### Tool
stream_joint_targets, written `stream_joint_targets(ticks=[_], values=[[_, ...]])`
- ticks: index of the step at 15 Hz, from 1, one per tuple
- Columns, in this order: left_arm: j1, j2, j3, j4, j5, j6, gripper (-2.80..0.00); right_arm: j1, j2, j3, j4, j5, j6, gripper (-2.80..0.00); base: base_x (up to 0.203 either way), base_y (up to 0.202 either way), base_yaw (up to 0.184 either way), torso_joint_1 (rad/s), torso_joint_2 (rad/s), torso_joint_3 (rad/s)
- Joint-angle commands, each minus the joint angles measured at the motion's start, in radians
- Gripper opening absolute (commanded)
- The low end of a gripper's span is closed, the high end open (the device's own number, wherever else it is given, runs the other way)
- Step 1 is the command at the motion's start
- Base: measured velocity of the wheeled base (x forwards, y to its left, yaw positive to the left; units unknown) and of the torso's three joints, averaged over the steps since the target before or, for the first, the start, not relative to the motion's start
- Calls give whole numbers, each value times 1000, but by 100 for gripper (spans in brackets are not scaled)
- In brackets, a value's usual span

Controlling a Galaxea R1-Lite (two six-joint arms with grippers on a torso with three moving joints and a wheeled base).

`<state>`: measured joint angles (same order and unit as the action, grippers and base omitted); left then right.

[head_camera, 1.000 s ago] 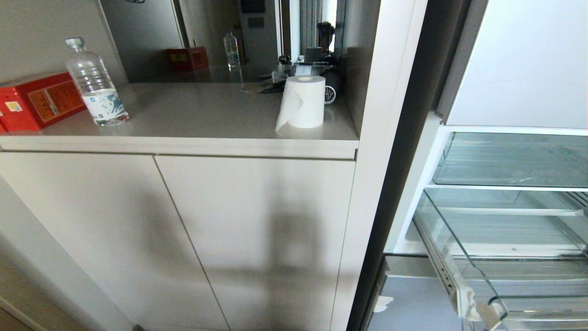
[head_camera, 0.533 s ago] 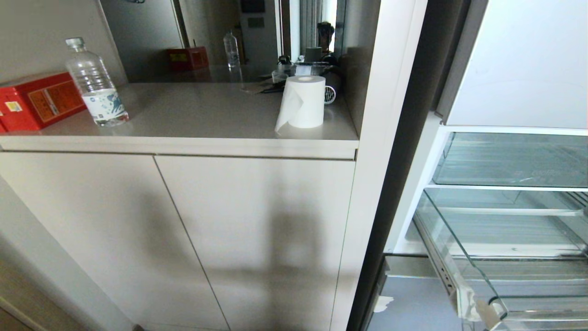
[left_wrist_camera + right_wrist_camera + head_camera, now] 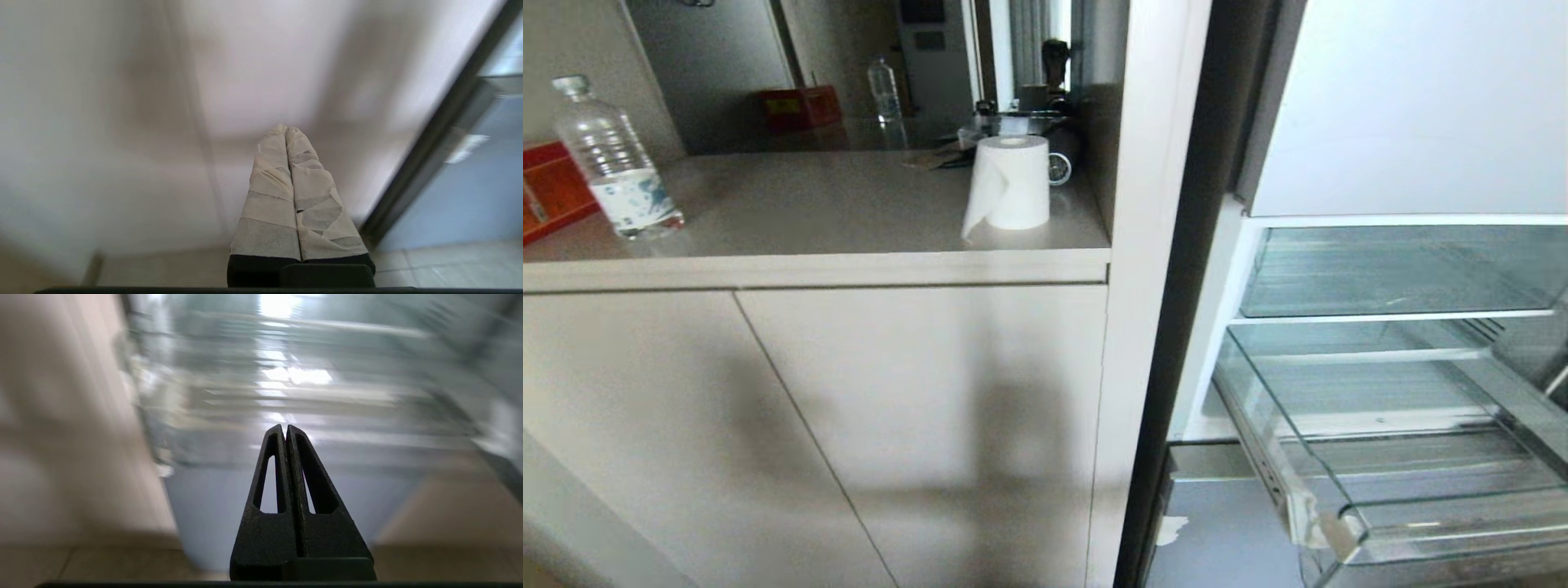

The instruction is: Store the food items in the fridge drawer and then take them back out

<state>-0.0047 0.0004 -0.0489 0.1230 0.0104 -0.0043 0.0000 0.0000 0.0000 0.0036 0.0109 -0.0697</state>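
Step in hand looks like lining up on the wide clear plastic fridge drawer, pulled out at lower right of the head view — best to get square to it before either arm reaches. No round toy foods visible in any view. Left tool, tape-wrapped, fingers together, faces the pale cabinet door; right tool, black, fingers together, empty, points at the drawer — both parked low.

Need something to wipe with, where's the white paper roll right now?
In the head view the white paper roll stands upright on the beige counter, at its right end beside the white cabinet post, far right of the clear bottle.
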Motion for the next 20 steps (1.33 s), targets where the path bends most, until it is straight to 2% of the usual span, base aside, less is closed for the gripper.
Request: stream_joint_targets(ticks=[1, 20], values=[[0, 1, 0, 0, 0, 0, -280, 0, 0, 0, -1, 0, 10, -280, -3, 11, -184, 5, 6, 2], [0, 0, 0, 1, 0, 0, -280, 2, 0, 0, -2, -8, 41, -280, -1, 8, -175, 3, 2, 2]])
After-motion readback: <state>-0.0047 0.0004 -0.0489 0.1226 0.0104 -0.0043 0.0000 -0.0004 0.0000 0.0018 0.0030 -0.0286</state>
